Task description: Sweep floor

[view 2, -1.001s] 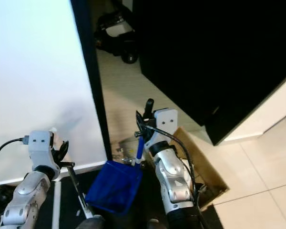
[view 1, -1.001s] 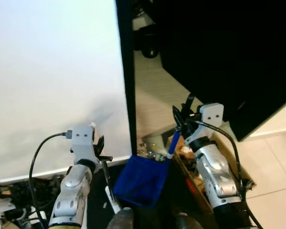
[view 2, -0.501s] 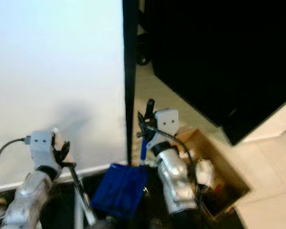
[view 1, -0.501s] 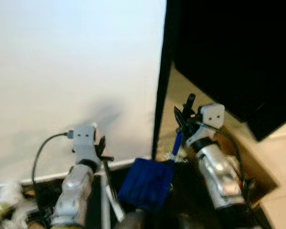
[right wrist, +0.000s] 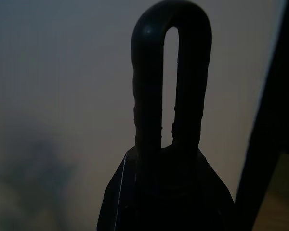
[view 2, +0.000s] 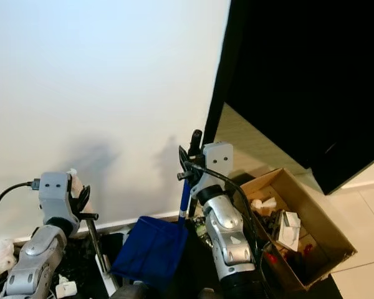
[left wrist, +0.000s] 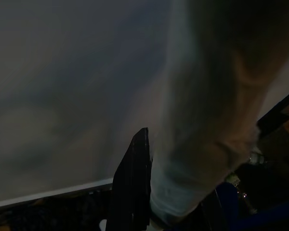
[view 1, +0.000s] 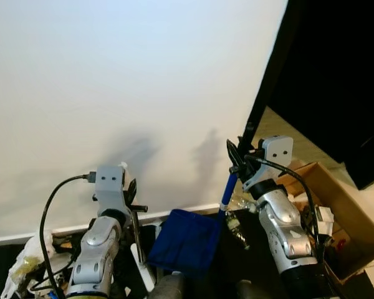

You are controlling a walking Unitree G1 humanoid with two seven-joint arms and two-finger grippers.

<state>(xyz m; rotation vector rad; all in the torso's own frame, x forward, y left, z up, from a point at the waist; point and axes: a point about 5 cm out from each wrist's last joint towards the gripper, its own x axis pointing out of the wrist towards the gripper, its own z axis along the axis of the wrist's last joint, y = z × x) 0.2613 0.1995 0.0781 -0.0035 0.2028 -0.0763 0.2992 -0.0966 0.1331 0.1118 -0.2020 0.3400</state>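
1. Your right gripper (view 1: pixel 235 156) is clamped on the blue dustpan handle (view 1: pixel 226 190), its looped black top standing up past the fingers in the right wrist view; the blue dustpan (view 1: pixel 186 241) hangs low between the two arms, near the white skirting (view 1: pixel 174 213) at the foot of the wall.
2. Your left gripper (view 1: pixel 132 193) is closed around a thick, pale broom handle (view 1: pixel 136 223) that runs down toward the floor; the brush head itself cannot be made out.
3. Likely risk: the white wall (view 1: pixel 124 81) stands close ahead, so a forward swing could knock the pan's edge or the shaft against it.
4. Likely risk: the open cardboard box (view 2: pixel 299 233) of odds and ends sits just beside your right arm, and a wide sweep could catch its flap.
5. Materials: the wall is smooth and matte, the pan a flat, squarish blue plastic, the box soft brown card, and loose cables (view 1: pixel 47 218) trail by your left arm, a possible snag.
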